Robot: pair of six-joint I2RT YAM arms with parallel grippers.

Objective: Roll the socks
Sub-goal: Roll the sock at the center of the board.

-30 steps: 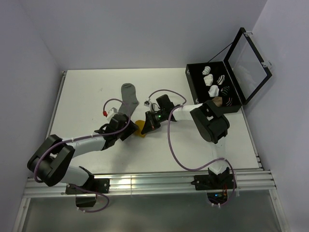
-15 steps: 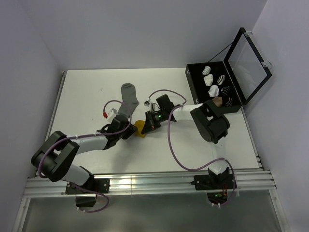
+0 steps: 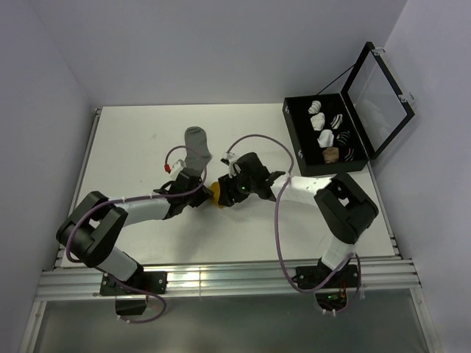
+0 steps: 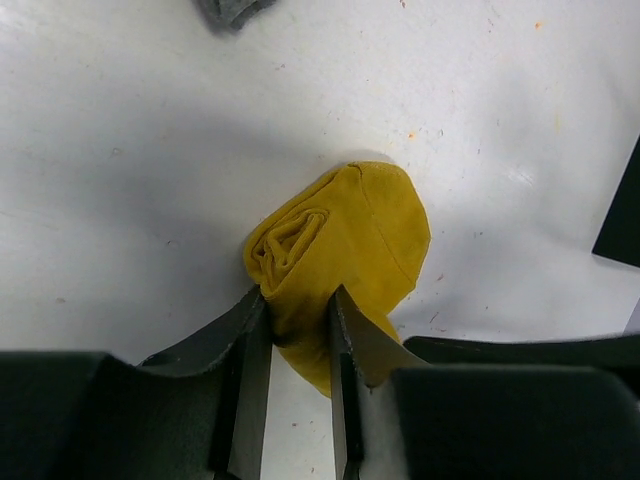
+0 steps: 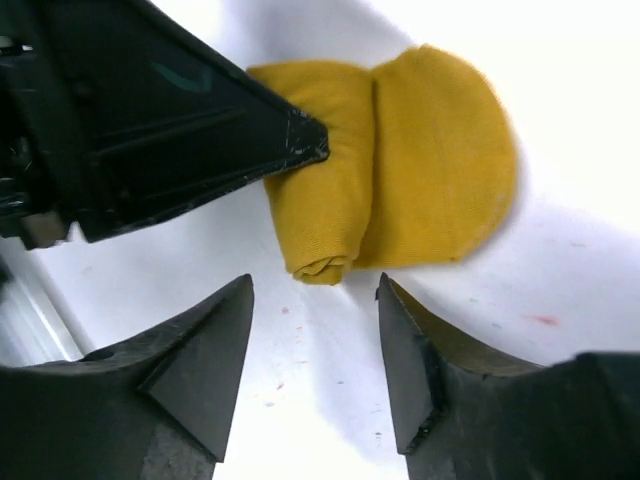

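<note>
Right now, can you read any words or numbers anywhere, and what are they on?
None: no word or number can be read.
The yellow sock, grey sock and black case show no writing.
A small teal mark on the left hand, seen from the right wrist, is too blurred to read.

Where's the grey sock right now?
Top view: the grey sock lies flat left of the table's centre, just beyond the left gripper, apart from the yellow sock roll.

Plain grey sock [image 3: 197,147]; mustard-yellow sock [image 4: 345,235]
</note>
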